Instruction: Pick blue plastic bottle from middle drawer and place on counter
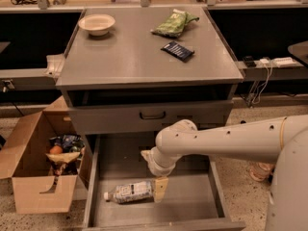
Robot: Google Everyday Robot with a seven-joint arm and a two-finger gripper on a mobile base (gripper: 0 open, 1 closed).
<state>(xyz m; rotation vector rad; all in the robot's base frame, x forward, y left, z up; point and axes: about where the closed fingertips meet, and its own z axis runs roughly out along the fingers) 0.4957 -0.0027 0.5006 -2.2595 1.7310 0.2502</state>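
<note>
Middle drawer [192,198] is pulled fully out at the bottom of the cabinet. Its low L and R side walls and front lip bound a flat bare floor. The R half of the floor is unoccupied, as is the rear strip behind the arm. The closed drawer front w/ black handle [153,115] sits directly above the drawer's rear edge, limiting overhead room there. The blue plastic bottle [127,192] lies on its side in the front-left part of the drawer, roughly parallel to the front lip, white cap pointing L toward the L wall, base pointing R. It is clear of both side walls. The white arm [231,141] enters from the R, crossing over the R wall, and bends down at the wrist. The gripper [160,190] points straight down into the drawer, low over the floor, right at the bottle's base end, i.e. just R of the bottle. Contact w/ the bottle: cannot tell. Gripper open or closed: open. Desk [130,57] above: broad grey top, centre and front edge bare. A cream bowl [96,24] sits at rear L, a green snack bag [174,23] at rear R, and a dark blue packet [177,50] mid-R. On the floor L of the cabinet, an open cardboard box [29,177] stands just beside the drawer's L wall.
</note>
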